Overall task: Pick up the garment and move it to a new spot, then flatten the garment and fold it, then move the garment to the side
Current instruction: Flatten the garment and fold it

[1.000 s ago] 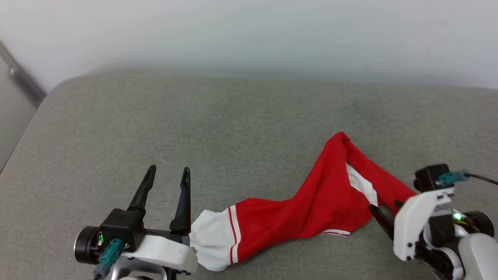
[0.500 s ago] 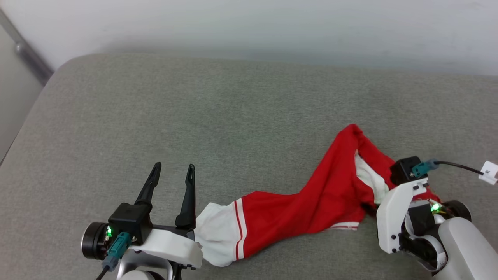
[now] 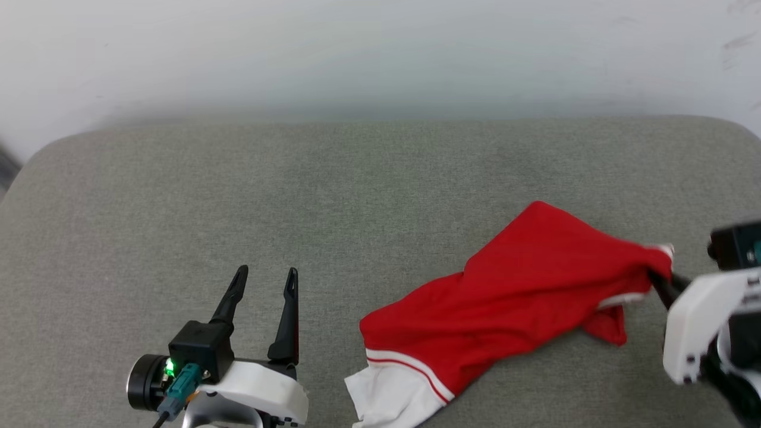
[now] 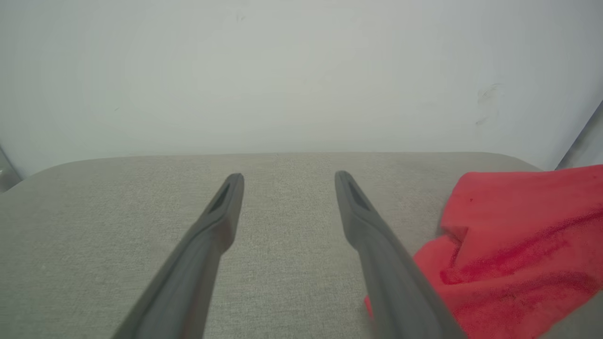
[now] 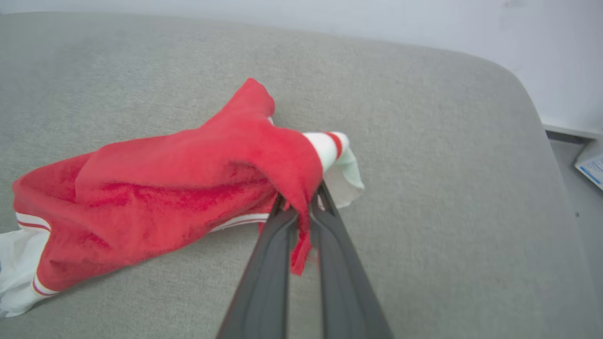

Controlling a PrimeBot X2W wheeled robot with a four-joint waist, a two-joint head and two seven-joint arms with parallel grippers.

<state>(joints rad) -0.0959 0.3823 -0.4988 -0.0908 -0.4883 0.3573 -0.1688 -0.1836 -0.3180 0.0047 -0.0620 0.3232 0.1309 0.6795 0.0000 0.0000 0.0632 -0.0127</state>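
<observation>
The garment is a red shirt with white, red-striped sleeves, lying bunched and stretched across the right half of the grey cushion. My right gripper is shut on its right end, with red cloth pinched between the fingers and that end lifted off the cushion. One white sleeve trails at the front edge. My left gripper stands open over bare cushion to the left of the garment, apart from it, nothing between its fingers.
A pale wall runs behind the cushion. The cushion's rounded right edge drops to the floor, where a white box lies.
My right gripper closed on the garment's right end and pulled it right and up. The garment slid away from the left gripper. The head camera has shifted as well.
</observation>
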